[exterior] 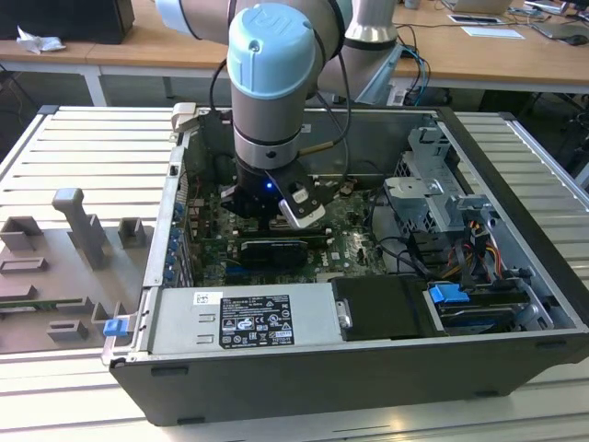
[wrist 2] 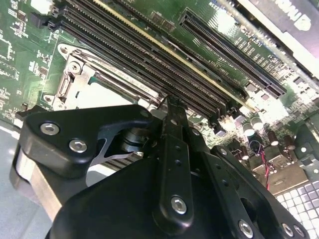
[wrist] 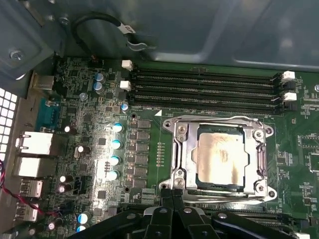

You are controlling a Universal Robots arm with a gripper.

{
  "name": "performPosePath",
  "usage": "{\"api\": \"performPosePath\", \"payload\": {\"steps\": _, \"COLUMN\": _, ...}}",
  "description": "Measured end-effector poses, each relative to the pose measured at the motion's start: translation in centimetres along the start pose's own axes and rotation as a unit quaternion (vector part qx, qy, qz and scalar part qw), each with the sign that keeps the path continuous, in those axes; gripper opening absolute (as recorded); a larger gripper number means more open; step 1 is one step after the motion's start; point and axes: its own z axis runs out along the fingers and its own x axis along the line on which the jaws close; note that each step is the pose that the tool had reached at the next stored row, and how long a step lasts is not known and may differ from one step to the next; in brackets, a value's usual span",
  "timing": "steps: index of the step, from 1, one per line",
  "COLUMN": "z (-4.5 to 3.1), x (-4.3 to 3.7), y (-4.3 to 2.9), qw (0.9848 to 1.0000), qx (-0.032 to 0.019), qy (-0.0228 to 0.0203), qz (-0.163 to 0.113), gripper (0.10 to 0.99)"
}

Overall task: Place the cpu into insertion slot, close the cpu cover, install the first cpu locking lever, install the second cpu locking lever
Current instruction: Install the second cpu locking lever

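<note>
Hovering low over the green circuit board (wrist: 89,149) inside the open computer case (exterior: 515,230), the pincer (wrist: 172,195) has its fingertips pressed together, grasping nothing. The chip (wrist: 221,156) already lies flat in its socket (wrist: 219,185), framed by the metal cover (wrist: 182,154). The socket's near edge sits just beyond the fingertips, straight ahead of them, beside the memory slots (wrist: 204,89).

A lab: wooden desks (exterior: 515,55) behind a slatted metal workbench (exterior: 83,147).
</note>
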Motion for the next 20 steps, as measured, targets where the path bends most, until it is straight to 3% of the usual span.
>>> {"api": "performPosePath", "payload": {"steps": 4, "z": 0.24, "x": 0.58, "y": -0.02, "qw": 1.0, "qx": -0.0031, "qy": -0.0008, "qz": 0.0, "gripper": 0.106}}
{"api": "performPosePath", "payload": {"steps": 5, "z": 0.32, "x": 0.64, "y": -0.04, "qw": 1.0, "qx": -0.0083, "qy": -0.0011, "qz": 0.0, "gripper": 0.106}}
{"api": "performPosePath", "payload": {"steps": 10, "z": 0.55, "x": 0.64, "y": -0.07, "qw": 0.9998, "qx": -0.0176, "qy": -0.0018, "qz": 0.0, "gripper": 0.106}}
{"api": "performPosePath", "payload": {"steps": 20, "z": 0.74, "x": 0.8, "y": -0.2, "qw": 0.9998, "qx": -0.0195, "qy": -0.0019, "qz": 0.0, "gripper": 0.106}}
